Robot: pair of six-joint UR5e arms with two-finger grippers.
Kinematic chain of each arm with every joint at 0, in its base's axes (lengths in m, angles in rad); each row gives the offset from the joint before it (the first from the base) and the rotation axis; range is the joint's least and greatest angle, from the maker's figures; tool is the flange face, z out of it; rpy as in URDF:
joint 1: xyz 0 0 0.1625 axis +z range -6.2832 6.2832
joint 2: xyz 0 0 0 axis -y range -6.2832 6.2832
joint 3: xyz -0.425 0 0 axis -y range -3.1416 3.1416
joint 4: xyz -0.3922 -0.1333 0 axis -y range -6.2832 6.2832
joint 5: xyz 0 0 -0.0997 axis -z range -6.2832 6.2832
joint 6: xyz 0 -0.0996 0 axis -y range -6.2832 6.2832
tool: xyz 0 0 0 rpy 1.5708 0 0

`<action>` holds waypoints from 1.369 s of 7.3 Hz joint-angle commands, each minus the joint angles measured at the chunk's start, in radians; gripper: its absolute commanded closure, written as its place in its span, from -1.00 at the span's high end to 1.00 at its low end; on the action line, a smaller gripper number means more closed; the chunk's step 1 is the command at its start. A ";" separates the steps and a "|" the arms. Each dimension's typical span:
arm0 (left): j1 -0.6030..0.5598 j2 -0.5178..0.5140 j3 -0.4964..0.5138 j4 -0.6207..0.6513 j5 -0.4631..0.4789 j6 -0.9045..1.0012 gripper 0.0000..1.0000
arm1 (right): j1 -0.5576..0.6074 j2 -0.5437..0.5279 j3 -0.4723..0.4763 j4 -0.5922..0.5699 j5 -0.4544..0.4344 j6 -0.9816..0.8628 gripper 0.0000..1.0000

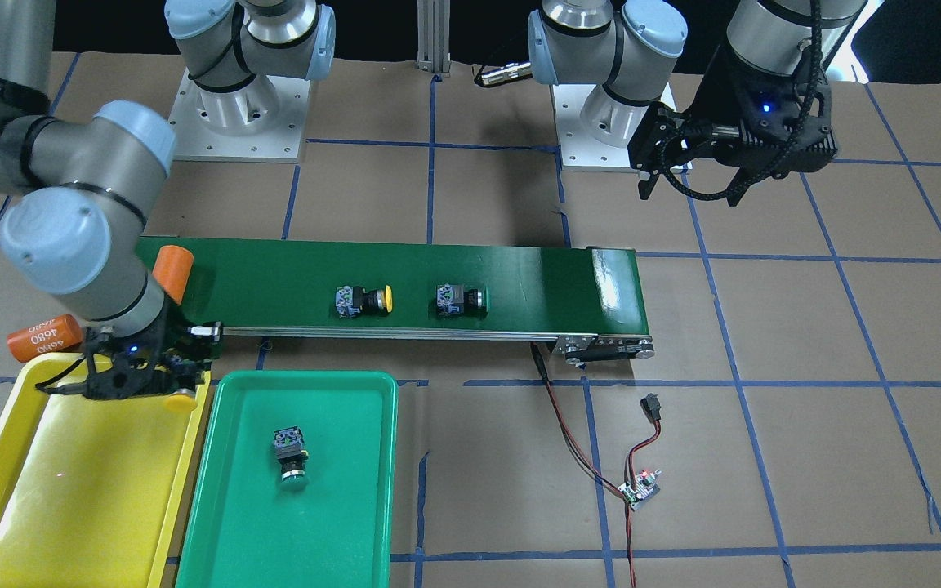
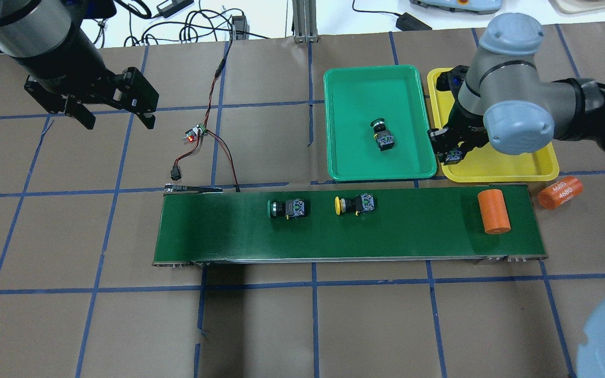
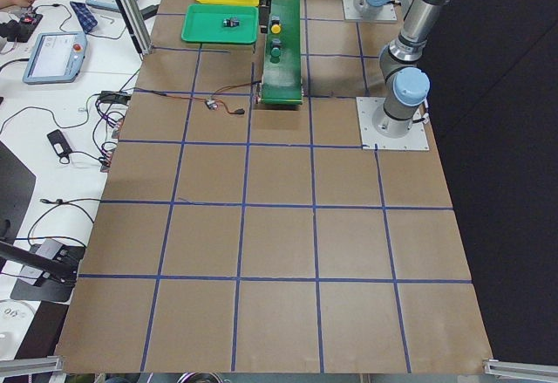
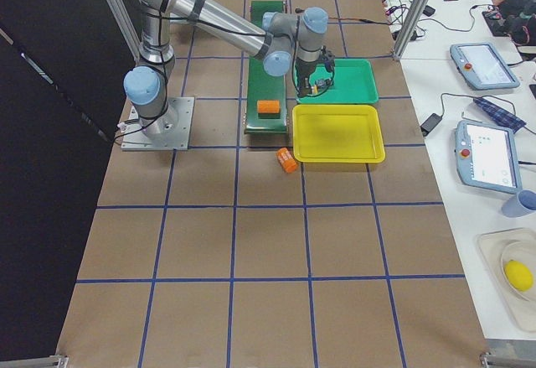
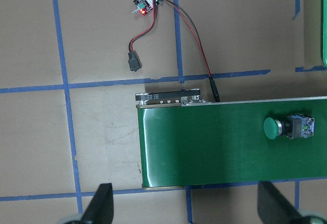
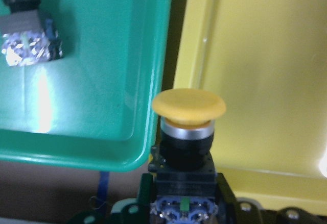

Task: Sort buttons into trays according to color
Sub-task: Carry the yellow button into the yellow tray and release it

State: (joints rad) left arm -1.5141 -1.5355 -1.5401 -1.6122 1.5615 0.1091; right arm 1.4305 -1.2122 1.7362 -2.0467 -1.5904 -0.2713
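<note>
My right gripper (image 1: 167, 388) is shut on a yellow-capped button (image 6: 189, 127) and holds it over the yellow tray (image 1: 70, 490) at the corner next to the green tray (image 1: 234, 523). One green button (image 1: 291, 453) lies in the green tray. A yellow button (image 1: 364, 300) and a green button (image 1: 458, 300) lie on their sides on the conveyor belt (image 1: 519, 282). My left gripper (image 2: 116, 118) is open and empty, high over the belt's other end. The left wrist view shows the belt's green button (image 5: 286, 127).
One orange cylinder (image 2: 493, 211) lies on the belt's end near the trays, and another (image 2: 560, 192) lies on the table beside the yellow tray. A small circuit board (image 2: 196, 133) with red and black wires lies near the belt's other end.
</note>
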 commanded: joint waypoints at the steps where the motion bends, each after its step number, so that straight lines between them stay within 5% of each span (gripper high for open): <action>1: 0.000 0.000 0.000 0.000 0.000 -0.002 1.00 | -0.073 0.162 -0.200 0.045 -0.003 -0.170 -0.67; 4: 0.000 0.000 0.000 0.000 0.000 -0.003 1.00 | -0.101 0.203 -0.228 0.042 0.015 -0.194 0.93; 6: 0.000 0.000 0.000 0.000 0.000 -0.003 1.00 | -0.098 0.183 -0.218 0.056 0.015 -0.203 1.00; 8: 0.000 0.000 0.000 0.000 0.000 -0.003 1.00 | -0.058 0.053 -0.152 0.146 0.015 -0.267 1.00; 10: 0.000 0.000 -0.002 0.000 0.000 -0.002 1.00 | -0.042 -0.100 0.024 0.143 0.018 -0.306 0.99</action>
State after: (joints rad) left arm -1.5140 -1.5354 -1.5404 -1.6122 1.5616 0.1061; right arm 1.3753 -1.2128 1.6482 -1.9068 -1.5734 -0.5641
